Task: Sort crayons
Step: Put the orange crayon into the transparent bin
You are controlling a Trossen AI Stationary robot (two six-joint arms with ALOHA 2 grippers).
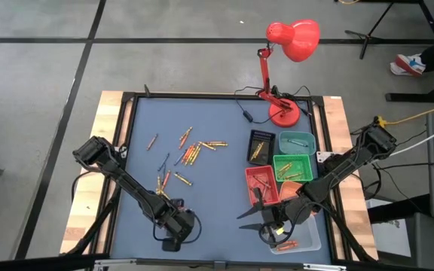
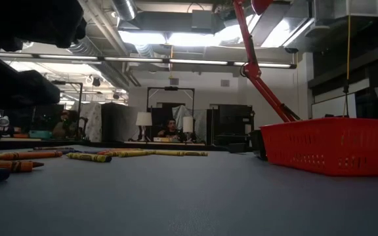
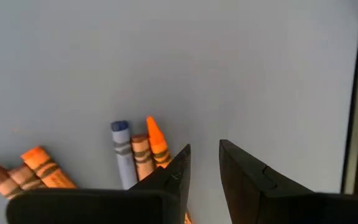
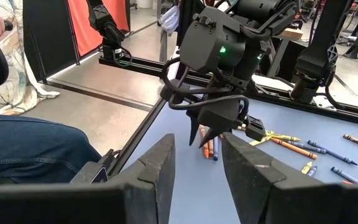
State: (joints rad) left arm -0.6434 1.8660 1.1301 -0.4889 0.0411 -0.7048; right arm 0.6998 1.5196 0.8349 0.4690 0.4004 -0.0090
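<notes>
Though near, crayons (image 3: 143,154) beside left tool (image 3: 205,163).

Trays and a lamp on the blue table

A red desk lamp (image 1: 288,45) stands beside black (image 1: 261,145), teal (image 1: 297,141), green (image 1: 292,167) and red (image 1: 261,185) trays; a clear tray (image 1: 304,233) lies nearby.

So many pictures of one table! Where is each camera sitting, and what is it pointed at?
High view: overhead, looking straight down at the table, both arms, the left gripper and the right gripper.
Low view: at tabletop height, looking across crayons and the red tray.
Left wrist view: above the mat, past its own open fingers.
Right wrist view: past its open fingers at the left gripper.
Shared: the crayons.
</notes>
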